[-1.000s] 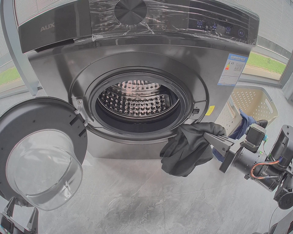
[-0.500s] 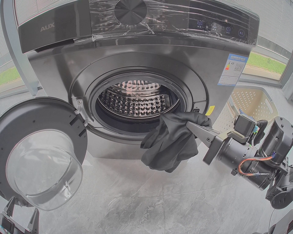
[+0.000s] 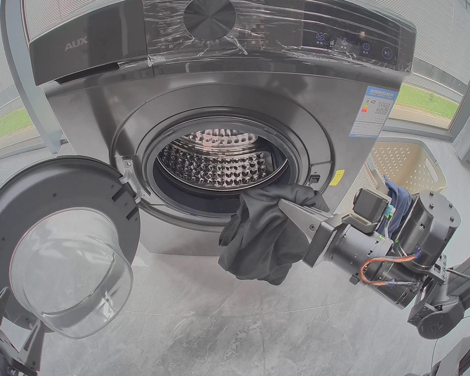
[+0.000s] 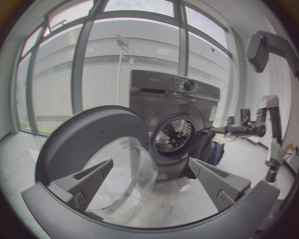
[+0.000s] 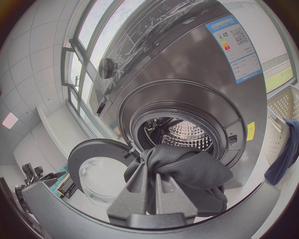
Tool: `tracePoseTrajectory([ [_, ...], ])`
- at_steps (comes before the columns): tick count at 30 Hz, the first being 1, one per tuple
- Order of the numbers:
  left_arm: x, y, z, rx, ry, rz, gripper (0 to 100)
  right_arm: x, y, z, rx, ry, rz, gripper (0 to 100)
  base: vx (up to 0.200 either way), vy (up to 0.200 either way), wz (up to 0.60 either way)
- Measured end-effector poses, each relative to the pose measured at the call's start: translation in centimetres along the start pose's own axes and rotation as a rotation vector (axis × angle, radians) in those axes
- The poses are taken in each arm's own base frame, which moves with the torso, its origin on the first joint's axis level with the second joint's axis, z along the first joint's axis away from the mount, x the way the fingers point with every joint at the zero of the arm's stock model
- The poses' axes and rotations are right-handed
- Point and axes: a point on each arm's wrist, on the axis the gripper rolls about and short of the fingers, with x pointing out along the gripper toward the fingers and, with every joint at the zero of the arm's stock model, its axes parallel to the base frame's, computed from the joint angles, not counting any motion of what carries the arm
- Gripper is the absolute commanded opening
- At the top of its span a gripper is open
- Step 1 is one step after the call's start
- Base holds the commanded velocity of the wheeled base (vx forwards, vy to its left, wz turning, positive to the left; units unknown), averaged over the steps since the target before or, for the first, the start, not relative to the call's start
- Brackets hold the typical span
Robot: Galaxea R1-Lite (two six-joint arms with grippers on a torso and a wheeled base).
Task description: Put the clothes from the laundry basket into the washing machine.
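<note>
In front of the robot stands a grey front-loading washing machine (image 3: pixel 220 93), its round door (image 3: pixel 63 230) swung fully open to the robot's left, the clear glass bowl of the door facing outward. The opening shows a shiny metal drum (image 3: pixel 215 161) with rows of small holes.

The right gripper (image 3: pixel 283 204) is clamped tight on a dark grey garment (image 3: pixel 259 235), both fingers pressed together over a bunched fold of the cloth. The right wrist view shows the same pinch from close by, fabric gathered at the fingertips (image 5: pixel 146 169). The garment hangs at the lower right of the drum opening: its top bunch sits against the rim there, and the rest drapes down in front of the machine's lower panel, above the pale stone floor (image 3: pixel 220 323). None of it can be seen inside the drum itself.

To the right of the machine, behind the right arm, a cream perforated laundry basket (image 3: pixel 421 164) stands on the floor. A blue garment (image 3: pixel 399 198) hangs over its near edge.

The left gripper (image 4: pixel 150 163) sits low at the robot's left, near the open door, its two fingers spread wide apart with nothing between them.

A blue and white label (image 3: pixel 374 111) is stuck on the machine's front, upper right of the opening, and a round dial (image 3: pixel 209 17) sits at the top of the panel.
</note>
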Motion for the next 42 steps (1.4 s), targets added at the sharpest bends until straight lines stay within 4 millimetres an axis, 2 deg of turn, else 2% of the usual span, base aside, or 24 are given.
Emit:
tracePoseTrajectory([
  [8, 4.3, 0.3, 1.9, -0.078, 0.159, -0.255, 100, 2.5, 0.9, -0.5, 0.012, -0.071, 0.038, 0, 0.000, 0.000, 0.00],
  [16, 9.7, 0.1, 1.9, -0.143, 0.318, -0.464, 100, 4.4, 1.2, -0.8, 0.017, -0.105, 0.055, 0, 0.000, 0.000, 0.00],
  [23, 15.0, -1.2, 1.0, -0.160, 0.398, -0.572, 100, 5.0, 1.4, -0.9, 0.017, -0.114, 0.064, 0, 0.000, 0.000, 0.00],
  [30, 20.0, -3.3, -1.0, -0.186, 0.490, -0.624, 100, 5.2, 1.6, -0.8, 0.018, -0.121, 0.074, 0, 0.000, 0.000, 0.00],
  [42, 26.1, -7.6, -3.5, -0.276, 0.535, -0.707, 100, 5.0, 2.2, -0.9, 0.026, -0.145, 0.091, 0, 0.000, 0.000, 0.00],
])
